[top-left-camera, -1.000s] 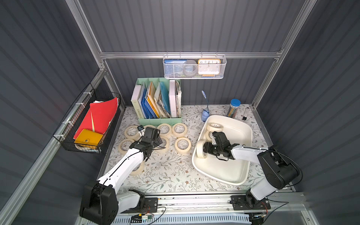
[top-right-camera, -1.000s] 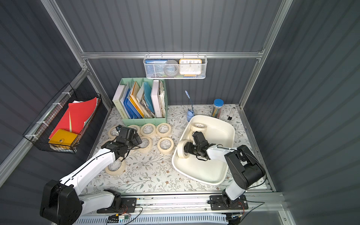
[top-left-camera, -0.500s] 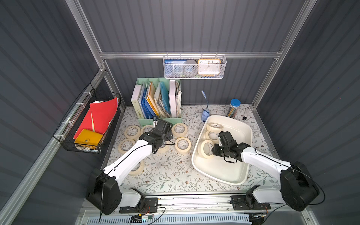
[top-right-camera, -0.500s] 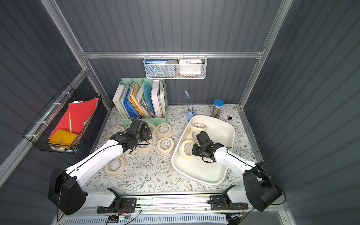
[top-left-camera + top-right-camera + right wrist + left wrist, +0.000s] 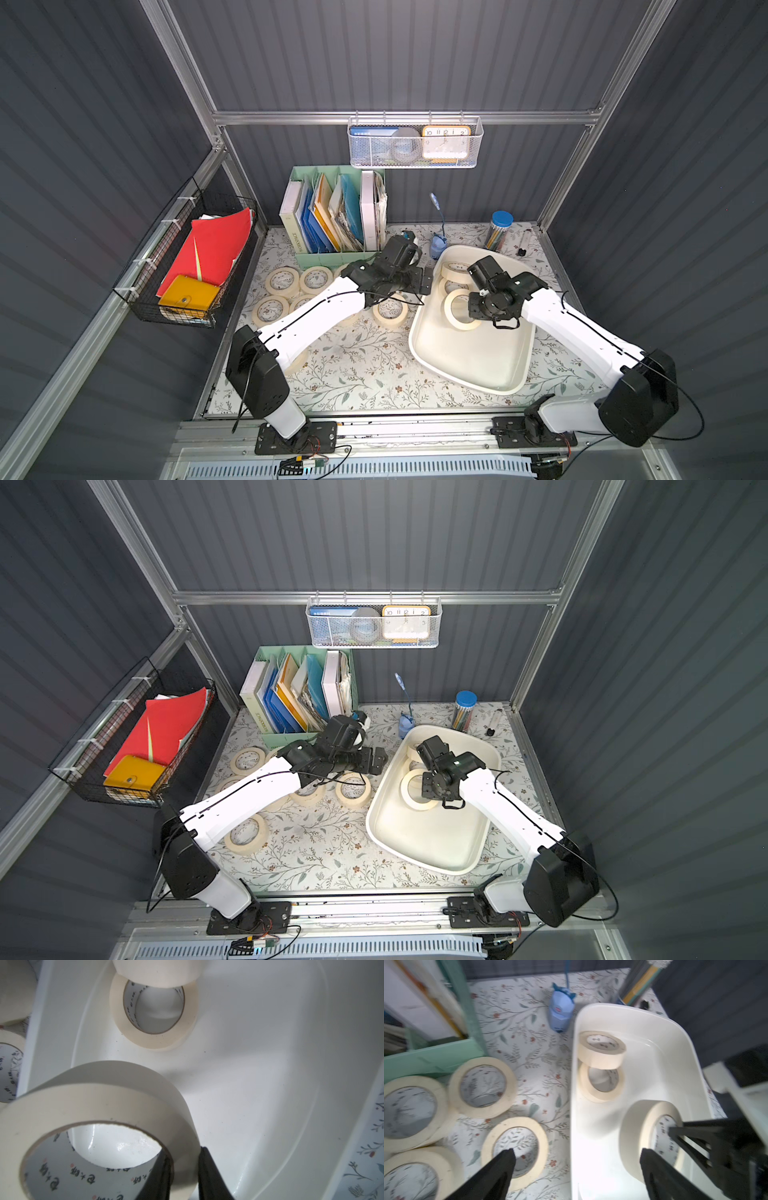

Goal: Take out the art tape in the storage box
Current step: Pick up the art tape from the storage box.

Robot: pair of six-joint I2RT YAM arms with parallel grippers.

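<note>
right end effector [image 5: 182, 1159] pinches the wall of a roll [image 5: 116, 1093] tilted on edge inside the box [image 5: 469, 361]. hold it up over the box for the left end effector to take, then let go. left end effector [image 5: 576, 1153] gapes empty at the box's rim, crowding that side; two stacked rolls [image 5: 601, 1057] fill its far corner.

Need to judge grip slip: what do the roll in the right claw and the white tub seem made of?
Held tape roll: likely paper masking tape, matte cream, no glare, printed core. Storage box: probably moulded plastic, glossy white, with highlights on its floor.
</note>
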